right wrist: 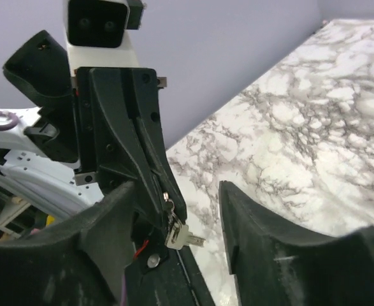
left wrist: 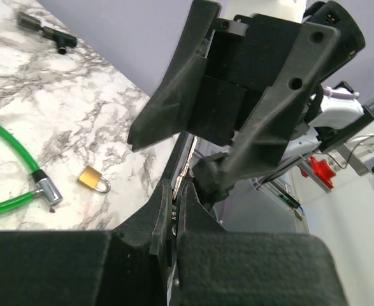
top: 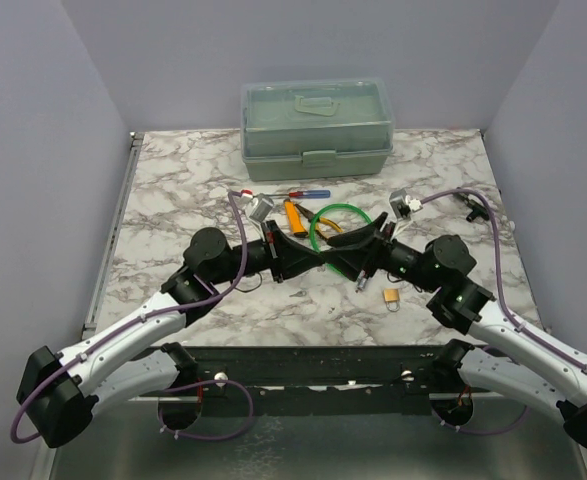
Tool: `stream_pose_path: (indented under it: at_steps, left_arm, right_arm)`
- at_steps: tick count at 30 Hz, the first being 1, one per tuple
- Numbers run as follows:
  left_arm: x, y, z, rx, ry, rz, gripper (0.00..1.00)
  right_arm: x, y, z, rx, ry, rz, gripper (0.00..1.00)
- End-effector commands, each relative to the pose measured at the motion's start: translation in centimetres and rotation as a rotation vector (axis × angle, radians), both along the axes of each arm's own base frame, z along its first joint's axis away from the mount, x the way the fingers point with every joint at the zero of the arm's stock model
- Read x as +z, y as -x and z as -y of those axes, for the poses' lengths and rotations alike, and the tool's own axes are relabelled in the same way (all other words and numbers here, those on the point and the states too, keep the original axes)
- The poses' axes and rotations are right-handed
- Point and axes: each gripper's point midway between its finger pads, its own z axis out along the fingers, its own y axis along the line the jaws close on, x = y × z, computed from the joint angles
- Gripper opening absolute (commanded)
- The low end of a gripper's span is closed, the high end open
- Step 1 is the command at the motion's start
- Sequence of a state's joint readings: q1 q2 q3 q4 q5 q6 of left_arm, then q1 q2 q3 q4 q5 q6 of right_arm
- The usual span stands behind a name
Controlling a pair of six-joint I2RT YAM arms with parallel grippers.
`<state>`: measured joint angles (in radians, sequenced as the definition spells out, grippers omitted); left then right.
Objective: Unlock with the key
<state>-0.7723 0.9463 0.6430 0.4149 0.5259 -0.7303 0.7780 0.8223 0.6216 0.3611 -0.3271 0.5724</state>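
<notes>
Left gripper (right wrist: 164,205) is clamped on the key (right wrist: 184,238), held clear of the bench (top: 173,195) just up-left of the padlock (top: 391,297). Right gripper (right wrist: 177,191) is spread wide, straddling the key. Likely a handover: the right should close squarely on the key head, blade protruding, before the left releases.

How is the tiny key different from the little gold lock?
The key is silver-grey; the padlock is brass-yellow. The key is held up in the air, pinched by the fingers of the left gripper; the padlock lies on the marble table with nothing touching it. Both are small, shiny metal things.
</notes>
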Motion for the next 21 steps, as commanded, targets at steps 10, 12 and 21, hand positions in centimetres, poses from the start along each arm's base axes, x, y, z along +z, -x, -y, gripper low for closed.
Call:
stream_pose_path:
  at_steps: [10,12,21]
  left_arm:
    - [-3.7,-3.0,-2.9,0.231,-0.237,-0.021,0.00]
    - [-4.6,-3.3,-3.4,0.252,-0.301,-0.028,0.00]
    - [-7.1,-4.0,-5.8,0.291,-0.515,0.011,0.00]
  right_arm:
    - [-3.8,-6.3,5.7,-0.525,0.138,-0.309,0.83]
    - [-6.0,-7.0,7.5,-0.642,0.205,-0.408,0.83]
    - [-15.4,-5.1,12.3,-0.981,0.549,-0.856,0.99]
